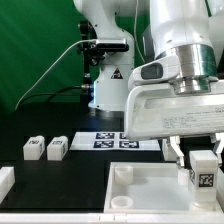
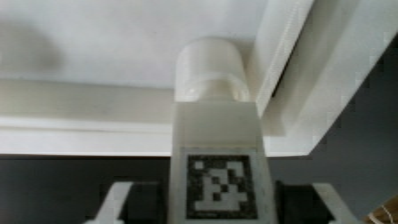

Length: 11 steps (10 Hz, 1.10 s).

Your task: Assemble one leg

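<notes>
Above the smooth white tray-shaped part [image 1: 150, 200], the gripper [image 1: 203, 166] clamps a blocky white plastic leg [image 2: 221, 130], square-tagged, rounded at its far end.

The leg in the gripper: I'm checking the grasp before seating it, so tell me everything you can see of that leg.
The leg is a small white block-like post, plastic by its look, with a black-and-white square tag on one face and a narrower rounded end. It stands upright, clamped between the fingers of the gripper, over the tray-shaped part near its edge. Whether it touches that part cannot be told.
</notes>
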Available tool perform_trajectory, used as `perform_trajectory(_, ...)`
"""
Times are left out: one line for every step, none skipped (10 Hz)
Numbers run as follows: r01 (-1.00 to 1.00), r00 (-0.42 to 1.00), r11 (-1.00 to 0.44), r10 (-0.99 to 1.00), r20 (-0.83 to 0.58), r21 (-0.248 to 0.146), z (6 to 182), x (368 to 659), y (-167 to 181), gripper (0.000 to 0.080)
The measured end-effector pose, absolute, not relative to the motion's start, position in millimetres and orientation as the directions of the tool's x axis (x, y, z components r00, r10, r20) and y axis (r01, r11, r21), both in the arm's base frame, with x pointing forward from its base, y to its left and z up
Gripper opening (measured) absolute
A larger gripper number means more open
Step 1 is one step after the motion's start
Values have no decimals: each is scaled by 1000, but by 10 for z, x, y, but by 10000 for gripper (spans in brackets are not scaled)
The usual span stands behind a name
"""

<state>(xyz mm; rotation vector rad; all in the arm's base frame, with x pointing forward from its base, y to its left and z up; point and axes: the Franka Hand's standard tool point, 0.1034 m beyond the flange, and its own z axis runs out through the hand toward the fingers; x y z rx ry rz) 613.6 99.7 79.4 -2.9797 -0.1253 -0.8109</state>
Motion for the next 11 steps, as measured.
perform_trajectory(91,859,-995,65,508,-28,793,6136,997,351)
perform_trajectory(91,859,-995,65,508,-28,793,6136,997,538)
perform_trajectory(91,859,-995,65,508,-28,793,6136,996,538)
perform_trajectory(91,859,-995,65,508,-28,793,6136,996,625)
perform_trajectory(91,859,-995,65,508,-28,793,6136,996,625)
perform_trajectory(91,859,-995,65,508,-28,793,6136,996,645)
perform_trajectory(91,859,-995,65,508,-28,793,6136,996,648)
perform_trajectory(91,859,-995,65,508,-28,793,6136,996,648)
perform_trajectory(91,859,-995,65,508,-28,793,6136,996,649)
perform_trajectory(91,859,-995,65,508,-28,793,6136,996,649)
perform_trajectory(91,859,-995,65,508,-28,793,6136,996,649)
